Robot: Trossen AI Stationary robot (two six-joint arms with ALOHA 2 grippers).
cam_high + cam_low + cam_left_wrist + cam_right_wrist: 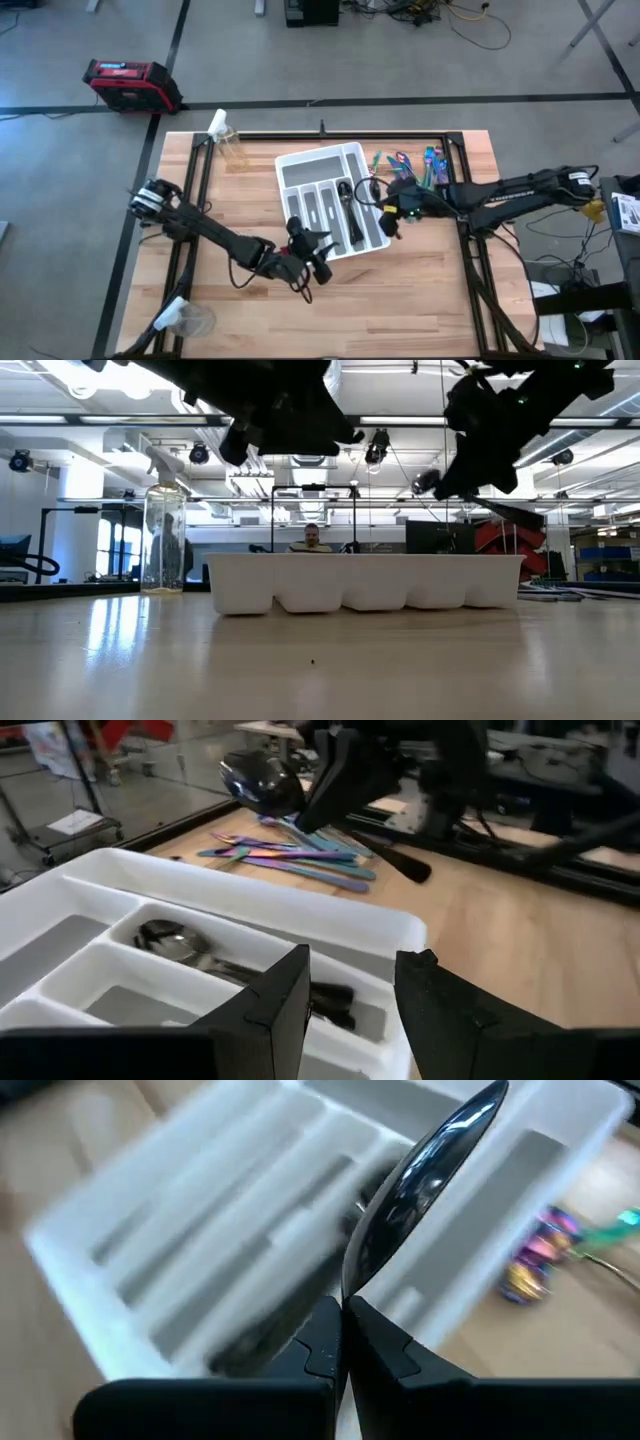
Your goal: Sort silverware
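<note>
Right gripper [343, 1312]: jaws pinched together on the handle of a dark spoon [420, 1175]. The bowl of the spoon points forward from the fingertips and hangs above the white tray [150, 1210], clear of it. In the high view this gripper [388, 203] sits at the tray's [300, 165] right long edge.

Left gripper [350, 995]: jaws narrowly apart, nothing between them. The near corner of the tray [400, 935] lies directly ahead of and below the fingertips. In the high view the gripper [318, 255] is just beside the tray's near end.

Just past the left jaws, in one narrow compartment, lie dark utensils [215, 960], among them a spoon with its bowl up. The high view shows them [350, 215] in a right-hand slot.

Farther ahead of the left jaws, beyond the tray, the iridescent silverware [290, 855] lies loose on the wooden table [520, 940]. From above, this pile [405, 163] is beside the right gripper, off the tray.

A spray bottle [165, 535] stands upright, well apart from both grippers.
</note>
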